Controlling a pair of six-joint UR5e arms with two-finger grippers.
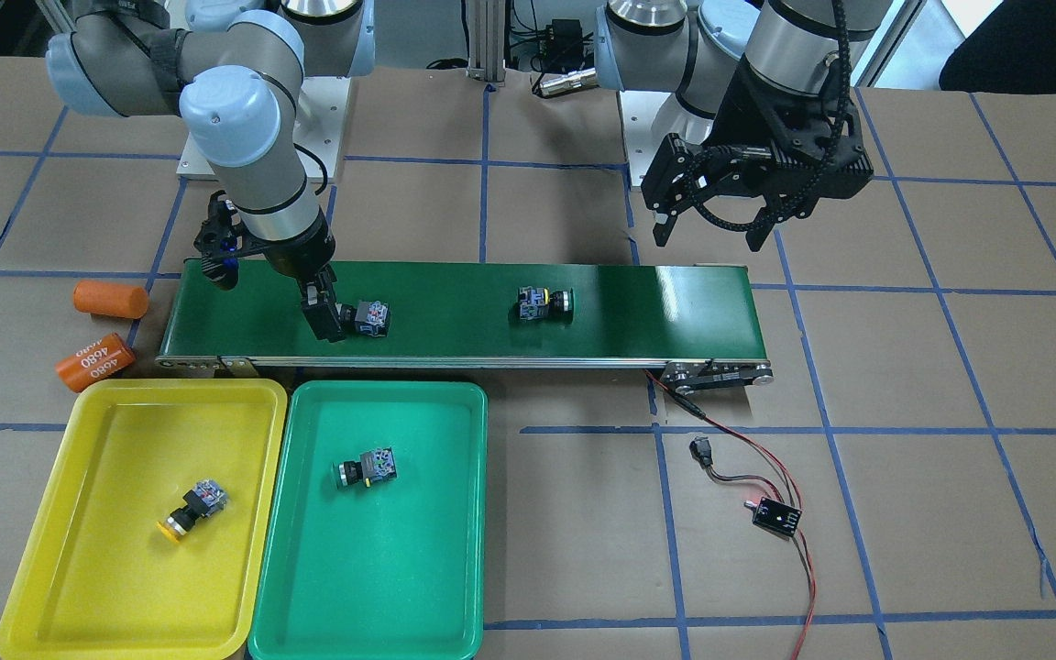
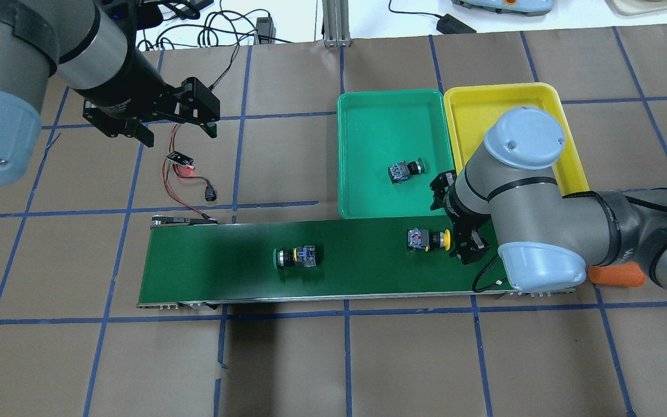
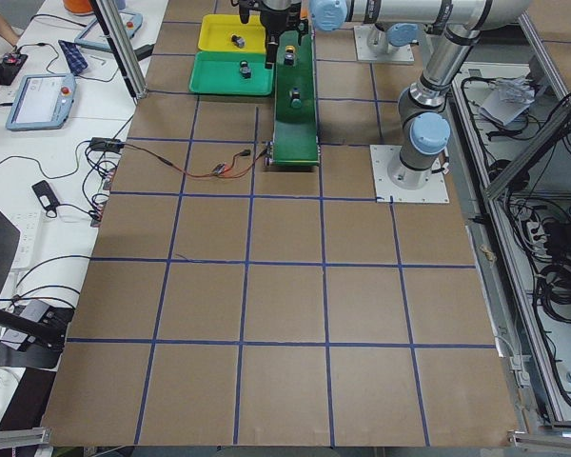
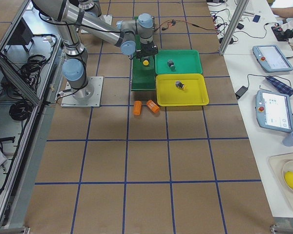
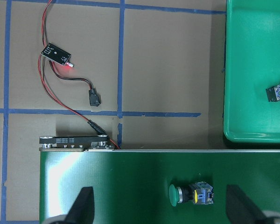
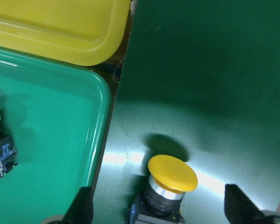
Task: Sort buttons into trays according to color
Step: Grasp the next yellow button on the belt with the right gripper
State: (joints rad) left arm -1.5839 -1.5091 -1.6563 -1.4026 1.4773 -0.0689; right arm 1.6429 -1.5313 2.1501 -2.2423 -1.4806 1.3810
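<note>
left tool (image 5: 159,207) spread over the blue-taped brown table (image 1: 904,367), right tool (image 6: 158,209) spread over the green belt (image 1: 656,312).

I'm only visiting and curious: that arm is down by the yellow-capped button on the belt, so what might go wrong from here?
The yellow button lies on its side, and the right arm's jaws stand open by its round cap. If they close there, it might roll or squirt out. The green tray also sits right beside the yellow tray, so an early drop could land in the wrong one.
</note>
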